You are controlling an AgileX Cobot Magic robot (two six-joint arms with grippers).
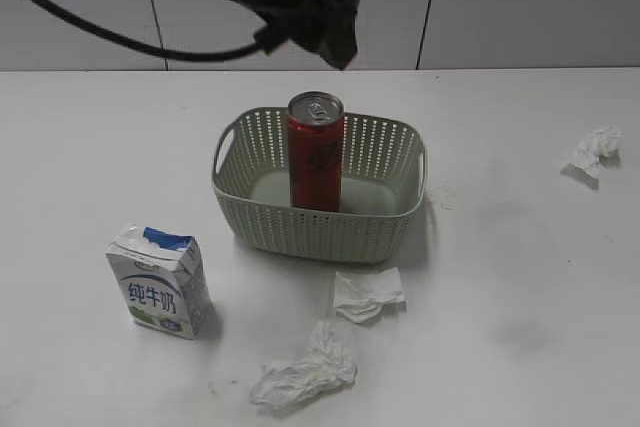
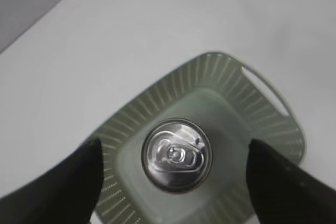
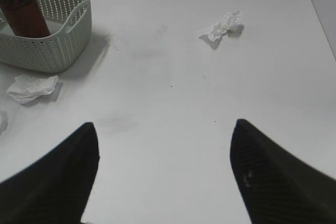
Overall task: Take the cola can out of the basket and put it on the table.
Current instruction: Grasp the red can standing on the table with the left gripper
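The red cola can [image 1: 316, 152] stands upright in the sage-green basket [image 1: 330, 232] at the middle of the white table [image 1: 500, 277]. My left gripper [image 1: 338, 45] hangs above the can, apart from it. In the left wrist view I look straight down on the can's silver top [image 2: 176, 155]. The open left gripper [image 2: 174, 144] has one finger out to each side of it, over the basket [image 2: 241, 103]. My right gripper [image 3: 164, 125] is open and empty over bare table. The basket [image 3: 58, 51] and can [image 3: 21, 11] lie far to its left.
A white-and-blue milk carton [image 1: 158, 282] stands front left of the basket. Crumpled tissues lie just in front of the basket [image 1: 368, 294], nearer the table's front [image 1: 303, 372] and at the far right [image 1: 595, 150]. A black cable [image 1: 90, 27] hangs at the upper left.
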